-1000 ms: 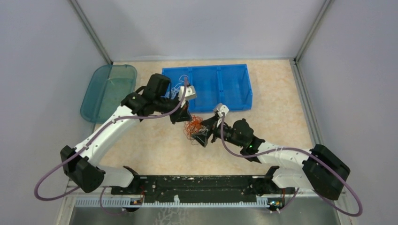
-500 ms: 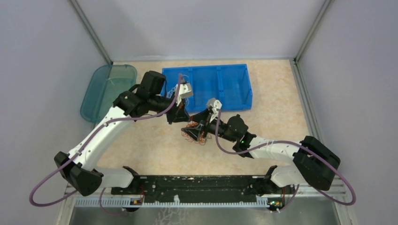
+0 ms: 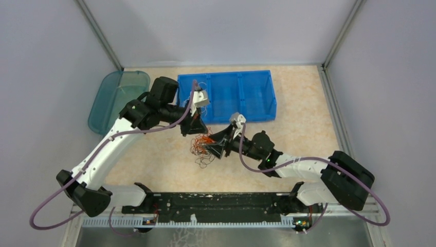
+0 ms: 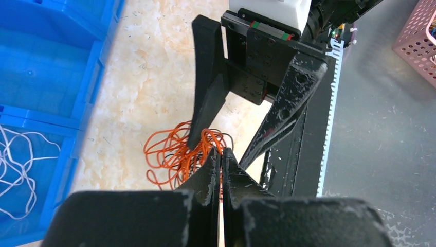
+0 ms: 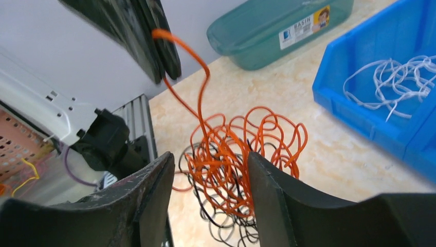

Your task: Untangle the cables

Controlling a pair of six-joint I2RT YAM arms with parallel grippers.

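While the knot is not yet undone, the beige marble-look table (image 3: 308, 134) is carrying a bin and a basin. The blue plastic three-compartment bin (image 3: 271, 95) is lying at the far middle. The white-and-black left arm (image 3: 110, 149) and right arm (image 3: 303, 167) are both reaching toward one spot near the bin's front wall, off its left and middle compartments. The teal translucent plastic basin (image 3: 97, 110) is sitting just beside the bin's left end.

The left gripper (image 4: 222, 157) is clenching flat, pinching one strand of the thin orange wire (image 5: 257, 128) and holding it lifted on the bin's near side. The right gripper (image 5: 209, 159) is straddling the clump (image 3: 204, 145) with jaws standing apart. Orange loops are sitting loosely between its fingers, and nothing is clamped as far as the wrist view shows.

The thin black wire (image 5: 226, 226) is curling under and through the orange loops, hanging above the table slightly farther from the bin than the orange. The thin white wire (image 5: 391, 77) is lying loose inside the bin's left compartment, well apart from the clump.

Progress, as a judgement: about a third in. White is looking sorted and binned. Orange and black are interlacing, and the bin's other two compartments are showing no wire. Left to do: drawing orange clear of black, then probably placing each.
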